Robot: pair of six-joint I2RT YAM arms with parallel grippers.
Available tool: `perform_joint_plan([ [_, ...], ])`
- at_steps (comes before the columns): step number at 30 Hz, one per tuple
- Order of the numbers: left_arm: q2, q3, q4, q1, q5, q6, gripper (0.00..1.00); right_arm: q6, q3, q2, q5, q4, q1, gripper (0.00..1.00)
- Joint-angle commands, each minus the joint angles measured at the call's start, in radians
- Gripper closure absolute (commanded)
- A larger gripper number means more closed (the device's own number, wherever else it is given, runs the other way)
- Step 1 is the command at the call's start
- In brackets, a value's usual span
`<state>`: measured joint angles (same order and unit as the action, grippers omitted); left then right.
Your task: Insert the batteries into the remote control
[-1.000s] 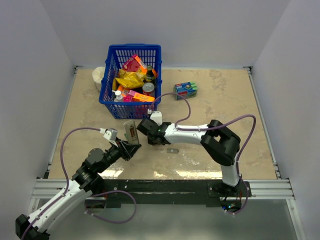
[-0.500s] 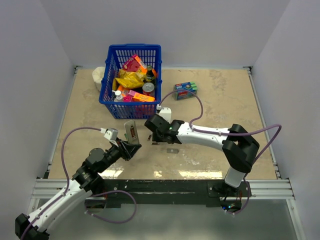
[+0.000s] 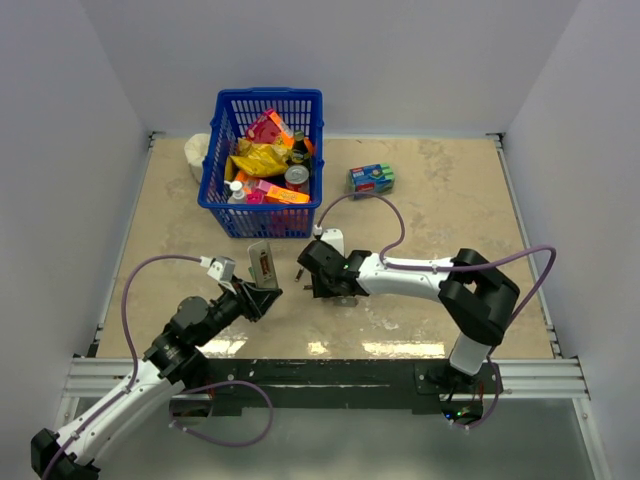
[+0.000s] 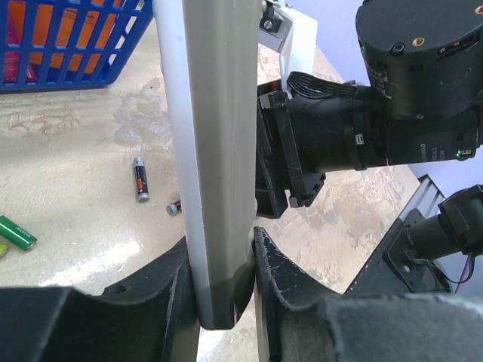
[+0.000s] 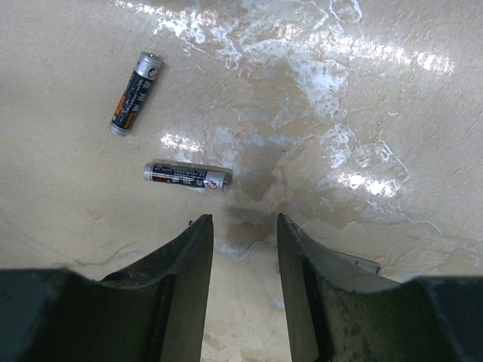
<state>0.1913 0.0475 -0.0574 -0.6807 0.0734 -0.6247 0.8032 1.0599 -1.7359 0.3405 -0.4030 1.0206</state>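
Here the remote (image 4: 215,136) is pinched upright by the left gripper (image 4: 221,275), probably so that it can be loaded. The two batteries (image 5: 186,176) lie on the table (image 5: 377,98) just beyond the right gripper (image 5: 243,222), which is held spread and empty, apparently for picking one.

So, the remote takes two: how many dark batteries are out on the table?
2. One battery lies on the table just ahead of the right claw; the other battery lies farther out, to its upper left. Others may be hidden.
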Motion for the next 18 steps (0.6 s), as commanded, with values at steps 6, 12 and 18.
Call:
perform_joint_plan([
  [6,-0.015,0.043,-0.016,0.004,-0.004,0.013,1.00,-0.051,0.014,0.001,0.048,0.020,-0.005,0.57],
  [12,-0.015,0.045,-0.015,0.004,-0.007,0.016,1.00,-0.053,0.008,-0.042,0.032,0.061,-0.005,0.58],
  [18,-0.026,0.045,-0.004,0.004,-0.017,0.016,1.00,-0.061,0.028,-0.094,0.061,0.076,-0.005,0.58],
])
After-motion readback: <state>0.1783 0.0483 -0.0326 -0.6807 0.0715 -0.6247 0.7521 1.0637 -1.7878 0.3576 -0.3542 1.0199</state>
